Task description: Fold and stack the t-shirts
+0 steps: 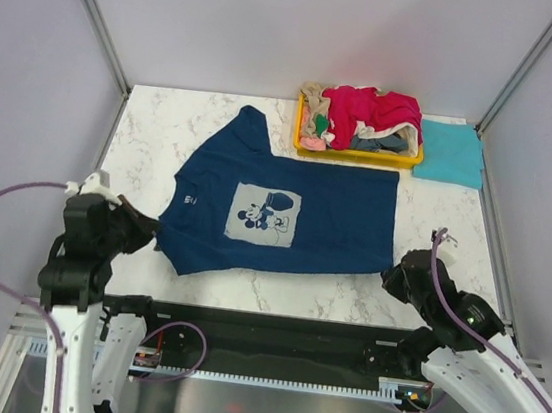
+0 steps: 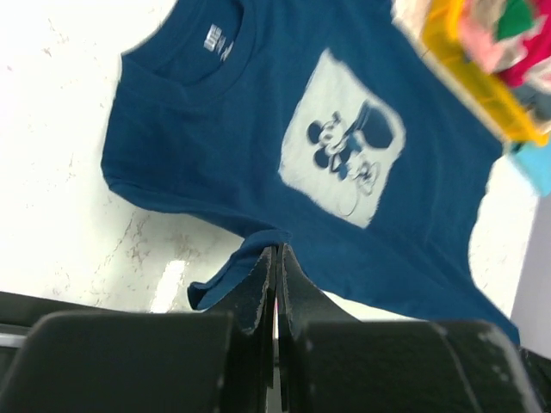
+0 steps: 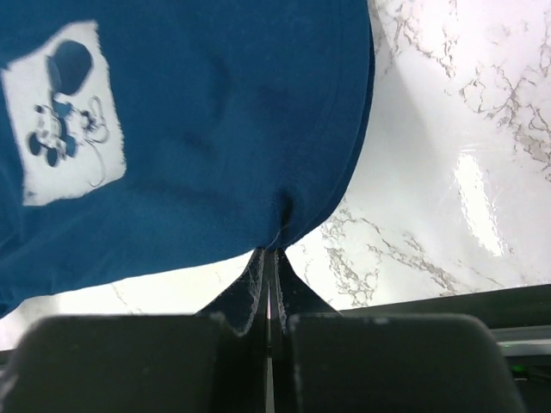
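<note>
Pincers both closed on cloth: left pincer nips the near sleeve edge of the navy t-shirt, right pincer nips its near hem corner. Shirt lies flat in the middle of the bench, Mickey print up, collar toward the left edge, hem toward the right. Yellow tray at the far edge holds a heap of t-shirts, crimson-pink on top. Teal t-shirt lies folded at the far right corner, just beside the tray.

Navy t-shirt reads as soft matt cloth, its pale print chalky, lying on a glossy white marble-look surface that throws glare. Up at one o'clock, the yellow tray is smooth, shiny plastic. The left pincer and right pincer are matt black, scuffed pale at the edges.
</note>
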Controlling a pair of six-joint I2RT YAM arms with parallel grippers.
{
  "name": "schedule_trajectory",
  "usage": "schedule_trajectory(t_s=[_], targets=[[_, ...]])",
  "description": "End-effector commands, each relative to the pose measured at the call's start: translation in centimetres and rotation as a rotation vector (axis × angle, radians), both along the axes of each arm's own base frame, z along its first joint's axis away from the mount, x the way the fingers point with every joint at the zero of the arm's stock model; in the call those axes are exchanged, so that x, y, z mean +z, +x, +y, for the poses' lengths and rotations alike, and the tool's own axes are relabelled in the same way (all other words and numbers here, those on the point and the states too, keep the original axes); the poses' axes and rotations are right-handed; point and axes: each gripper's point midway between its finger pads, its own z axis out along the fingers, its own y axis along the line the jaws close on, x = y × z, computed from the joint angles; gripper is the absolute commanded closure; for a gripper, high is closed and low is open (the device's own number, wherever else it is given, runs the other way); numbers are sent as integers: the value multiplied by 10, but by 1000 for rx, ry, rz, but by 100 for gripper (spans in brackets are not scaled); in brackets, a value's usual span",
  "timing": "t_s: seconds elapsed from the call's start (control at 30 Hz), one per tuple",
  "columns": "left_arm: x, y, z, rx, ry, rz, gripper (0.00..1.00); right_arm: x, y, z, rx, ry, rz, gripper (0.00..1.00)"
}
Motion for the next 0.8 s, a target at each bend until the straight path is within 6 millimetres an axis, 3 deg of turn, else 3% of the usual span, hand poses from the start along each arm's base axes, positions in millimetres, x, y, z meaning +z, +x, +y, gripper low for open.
schedule_trajectory(t_s=[0.0,0.13,0.27,0.37,0.53,0.77], targets=[[-35,35,-7,-169,46,152,98,0,13,14,52,-28,7,100],[-50,70,1,-197,78,227,98,4,37,26,64,-68,-19,100],[-41,100,2,-202,68,216,98,18,61,30,56,-113,-60,100],[-37,119,4,-177,57,208,98,18,76,20,28,-157,-61,100],[-38,142,2,-159,31,209,98,2,99,0,10,-147,-13,100],[-26,184,-10,-180,42,192,98,-13,117,0,16,-155,17,100]])
